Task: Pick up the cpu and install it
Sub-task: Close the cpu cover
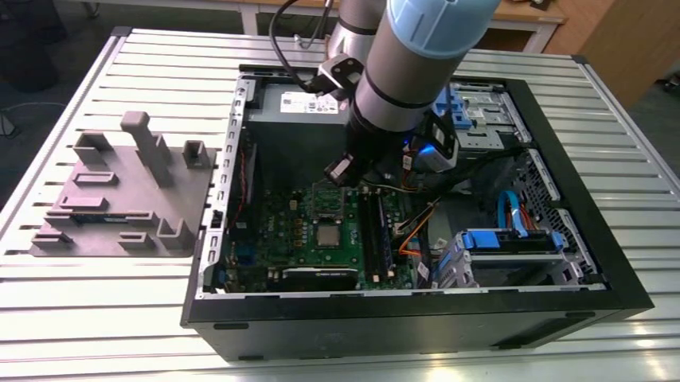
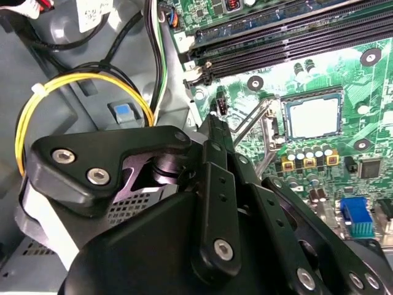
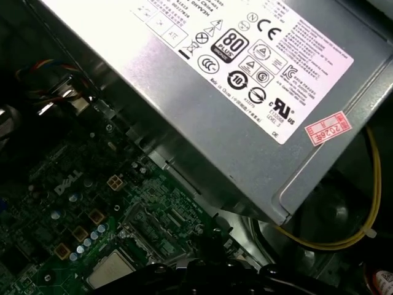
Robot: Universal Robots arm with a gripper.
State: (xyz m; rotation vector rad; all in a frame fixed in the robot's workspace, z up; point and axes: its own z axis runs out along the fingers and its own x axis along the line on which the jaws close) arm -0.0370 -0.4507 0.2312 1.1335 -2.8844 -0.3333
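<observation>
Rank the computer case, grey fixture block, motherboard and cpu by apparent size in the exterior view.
1. computer case
2. grey fixture block and motherboard: they look alike and the board is partly covered, so I cannot rank them
3. cpu, clearly smallest

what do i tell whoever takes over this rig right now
Gripper: hangs over the motherboard inside the open pc case, close beside the socket.
Cpu: lies flat in the socket, apart from the gripper.
Done: the cpu appears placed in the socket.
Left: the socket frame looks swung open, not closed over the cpu.
Grey fixture block: on the table, on the exterior view's left of the case.
</observation>
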